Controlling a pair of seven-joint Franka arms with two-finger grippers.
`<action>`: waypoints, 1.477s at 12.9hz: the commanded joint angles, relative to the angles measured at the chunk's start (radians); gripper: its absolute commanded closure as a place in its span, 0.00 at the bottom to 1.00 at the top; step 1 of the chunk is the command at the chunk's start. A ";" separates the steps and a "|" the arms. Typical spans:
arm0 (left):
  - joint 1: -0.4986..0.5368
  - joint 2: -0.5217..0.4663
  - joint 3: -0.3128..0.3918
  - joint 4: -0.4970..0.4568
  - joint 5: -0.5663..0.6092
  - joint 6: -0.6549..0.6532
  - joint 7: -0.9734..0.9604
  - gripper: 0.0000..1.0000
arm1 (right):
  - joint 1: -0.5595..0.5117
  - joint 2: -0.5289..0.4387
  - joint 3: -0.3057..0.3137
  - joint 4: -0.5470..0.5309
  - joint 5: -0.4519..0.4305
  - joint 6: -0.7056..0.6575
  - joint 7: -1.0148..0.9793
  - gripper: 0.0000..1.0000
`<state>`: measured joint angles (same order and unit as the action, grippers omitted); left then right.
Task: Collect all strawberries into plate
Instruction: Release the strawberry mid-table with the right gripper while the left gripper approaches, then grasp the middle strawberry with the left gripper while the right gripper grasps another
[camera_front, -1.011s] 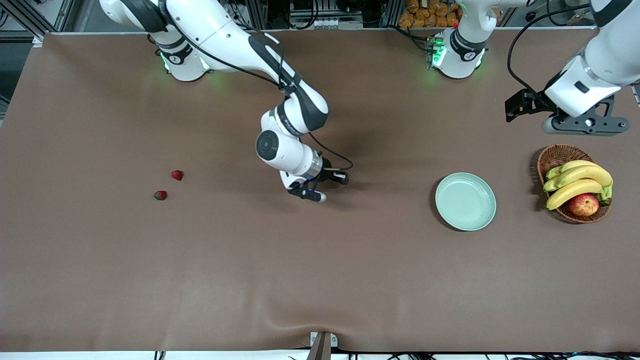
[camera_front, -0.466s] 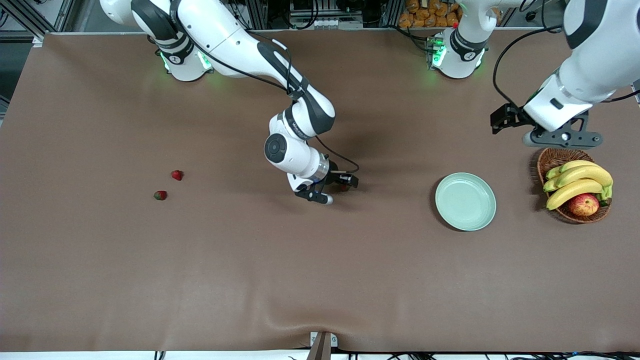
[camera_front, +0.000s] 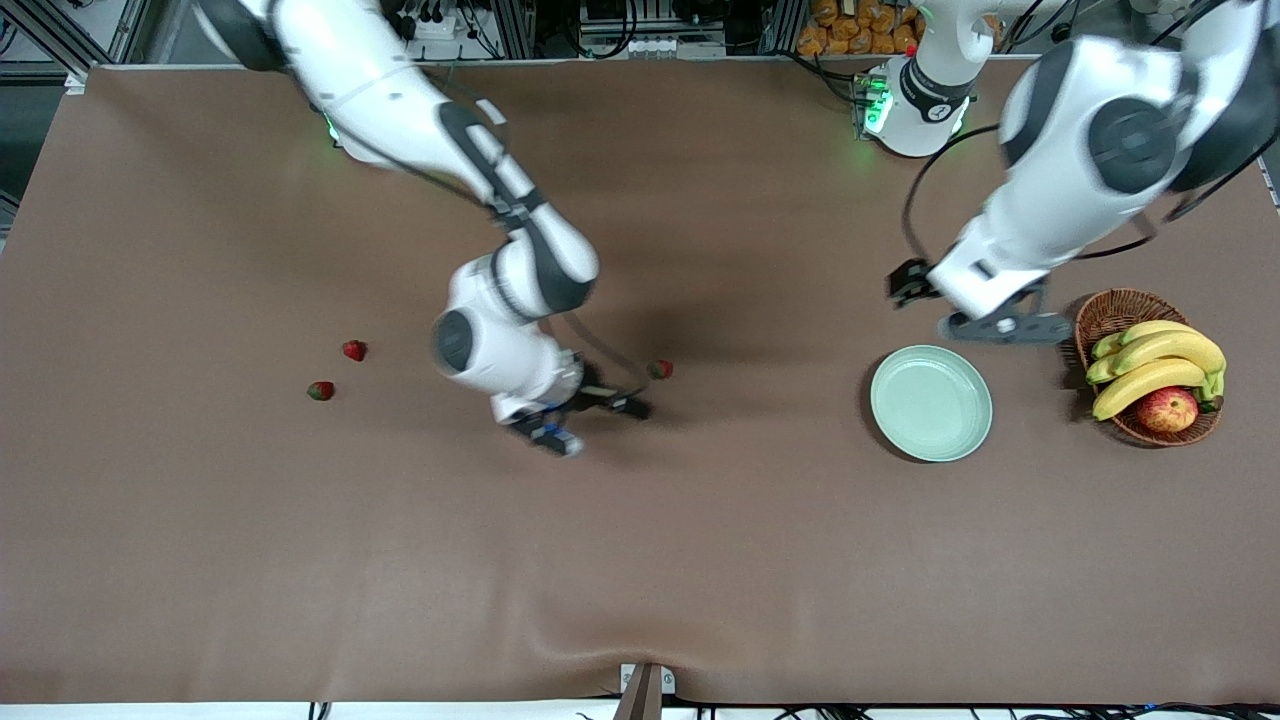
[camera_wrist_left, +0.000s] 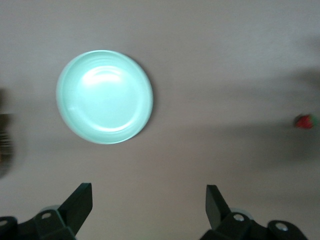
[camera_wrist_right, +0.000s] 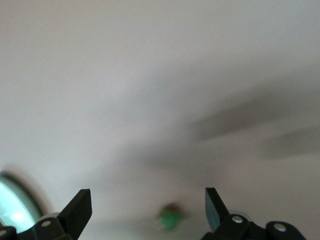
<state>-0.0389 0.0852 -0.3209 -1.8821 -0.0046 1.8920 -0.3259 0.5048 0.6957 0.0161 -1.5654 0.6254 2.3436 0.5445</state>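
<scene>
Since half a second ago the right gripper (camera_front: 590, 415) has drawn back toward the right arm's end of the table, leaving a strawberry (camera_front: 659, 369) lying on the brown table (camera_front: 640, 560), while the left gripper (camera_front: 975, 310) has swung in from above the wicker basket (camera_front: 1120, 310) to hang just beside the plate (camera_front: 931, 403). Both claws stand wide and hold nothing: the left gripper's fingers (camera_wrist_left: 80, 202) frame the pale green plate in its wrist view, and the right gripper's fingers (camera_wrist_right: 77, 207) show the strawberry on the table between them. That berry rests well apart from the plate, toward the right arm's end. Two more strawberries (camera_front: 354, 350) (camera_front: 320, 390) lie close together much farther from the plate in the same direction.
</scene>
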 joint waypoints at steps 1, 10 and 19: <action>-0.025 0.120 -0.082 0.056 -0.017 0.077 -0.167 0.00 | -0.147 -0.125 0.018 -0.085 -0.241 -0.206 -0.003 0.00; -0.352 0.560 -0.078 0.379 0.199 0.195 -0.383 0.00 | -0.407 -0.151 0.018 -0.177 -0.707 -0.385 -0.263 0.00; -0.532 0.706 0.057 0.376 0.206 0.384 -0.394 0.17 | -0.506 -0.139 0.019 -0.323 -0.702 -0.392 -0.334 0.00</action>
<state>-0.5337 0.7672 -0.2996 -1.5357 0.1736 2.2713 -0.6943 0.0316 0.5757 0.0143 -1.8528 -0.0618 1.9507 0.2251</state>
